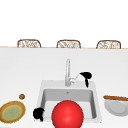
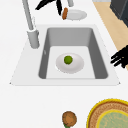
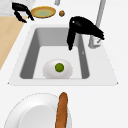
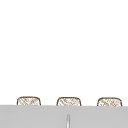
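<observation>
Poised at the faucet point(image 1: 67, 72), right hand point(image 1: 85, 75) with fingers pressed together on the lever at its 9 o'clock and thumb hanging straight toward the basin, nearer by far than the left hand point(image 1: 38, 113), fingers curled on nothing, off the sink's point(image 1: 42, 88) near-left corner.

Front, both sides, shared sink point(image 1: 40, 100)

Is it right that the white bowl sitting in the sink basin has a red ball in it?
Not quite: the ball in the white bowl is green, not red, as the left side view shows. The bowl does sit in the sink basin.
</observation>
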Robot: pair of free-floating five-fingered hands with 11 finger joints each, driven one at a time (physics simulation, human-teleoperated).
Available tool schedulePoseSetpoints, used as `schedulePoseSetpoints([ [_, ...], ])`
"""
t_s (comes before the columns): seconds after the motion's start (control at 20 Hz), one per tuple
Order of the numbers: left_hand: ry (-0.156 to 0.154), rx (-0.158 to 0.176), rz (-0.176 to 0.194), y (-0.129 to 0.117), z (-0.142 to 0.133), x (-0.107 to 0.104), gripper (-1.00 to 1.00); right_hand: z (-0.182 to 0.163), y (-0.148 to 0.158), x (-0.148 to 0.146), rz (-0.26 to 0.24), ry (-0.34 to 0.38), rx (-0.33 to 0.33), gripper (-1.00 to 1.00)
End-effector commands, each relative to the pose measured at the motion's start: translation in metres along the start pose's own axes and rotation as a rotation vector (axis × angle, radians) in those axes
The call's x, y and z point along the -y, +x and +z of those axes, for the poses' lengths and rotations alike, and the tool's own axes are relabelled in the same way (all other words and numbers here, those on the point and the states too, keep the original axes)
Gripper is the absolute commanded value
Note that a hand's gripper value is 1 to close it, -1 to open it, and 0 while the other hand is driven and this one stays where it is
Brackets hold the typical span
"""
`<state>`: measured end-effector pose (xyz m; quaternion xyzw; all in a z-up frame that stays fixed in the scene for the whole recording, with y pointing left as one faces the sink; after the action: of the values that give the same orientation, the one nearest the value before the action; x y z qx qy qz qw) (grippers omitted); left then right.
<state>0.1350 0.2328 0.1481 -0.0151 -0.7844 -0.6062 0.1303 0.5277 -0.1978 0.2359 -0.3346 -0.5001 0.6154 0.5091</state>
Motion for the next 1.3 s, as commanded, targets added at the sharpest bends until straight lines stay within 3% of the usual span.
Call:
schedulePoseSetpoints([
  [0.0, 0.000, 0.000, 0.000, 0.000, 0.000, 0.000, 0.00, 0.018, 0.005, -0.007, 0.007, 0.003, 0.025, -1.00],
  [0.25, 0.000, 0.000, 0.000, 0.000, 0.000, 0.000, 0.00, 0.032, 0.025, -0.015, 0.035, 0.123, -0.002, -1.00],
  [0.55, 0.000, 0.000, 0.000, 0.000, 0.000, 0.000, 0.00, 0.047, 0.049, -0.028, -0.037, 0.224, -0.003, -1.00],
  [0.85, 0.000, 0.000, 0.000, 0.000, 0.000, 0.000, 0.00, 0.080, 0.071, -0.080, -0.042, 0.194, -0.004, -1.00],
  [0.9, 0.000, 0.000, 0.000, 0.000, 0.000, 0.000, 0.00, 0.084, 0.076, -0.090, -0.027, 0.158, -0.006, -1.00],
  [1.25, 0.000, 0.000, 0.000, 0.000, 0.000, 0.000, 0.00, 0.108, 0.106, -0.131, -0.049, 0.242, 0.000, -1.00],
])
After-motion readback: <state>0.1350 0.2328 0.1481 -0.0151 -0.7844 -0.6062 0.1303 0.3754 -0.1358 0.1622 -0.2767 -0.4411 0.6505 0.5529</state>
